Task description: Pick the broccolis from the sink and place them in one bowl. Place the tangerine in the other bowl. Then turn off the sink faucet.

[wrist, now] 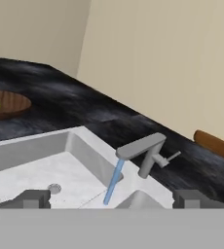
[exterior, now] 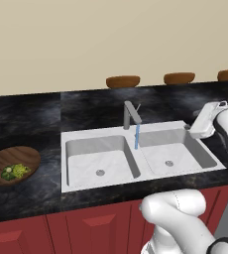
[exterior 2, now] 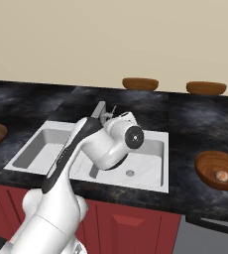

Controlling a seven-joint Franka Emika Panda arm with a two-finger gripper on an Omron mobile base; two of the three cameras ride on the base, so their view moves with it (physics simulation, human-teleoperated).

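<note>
A: Where is the faucet (wrist: 145, 153) placed relative to the fingers (wrist: 33, 198)?

B: In the hand view it is seen ahead of them and between the two dark tips, which are spread wide with nothing pinched. No contact with the faucet is seen. A blue stream of water (wrist: 113, 182) is seen falling from the spout toward the sink (exterior: 111, 171), so the faucet is recorded as running. The thin lever is seen sticking out on the side of the post away from the spout.

A: And the hand in the base views?

B: In the left base view the hand is seen over the right rear corner of the sink, to the right of the faucet and apart from it.

A: Are the broccolis located?

B: Green florets (exterior: 14, 171) are noted inside the wide wooden bowl (exterior: 24, 156) on the dark surface (exterior: 31, 191), left of the sink. How many florets lie there cannot be told.

A: The tangerine?

B: A small orange ball (exterior 2: 222, 175) is noted inside the other wide bowl (exterior 2: 207, 163), on the surface right of the sink. Both basins are seen with only their drains. Brown stool tops (exterior: 122, 81) are noted behind the far edge of the counter.
</note>
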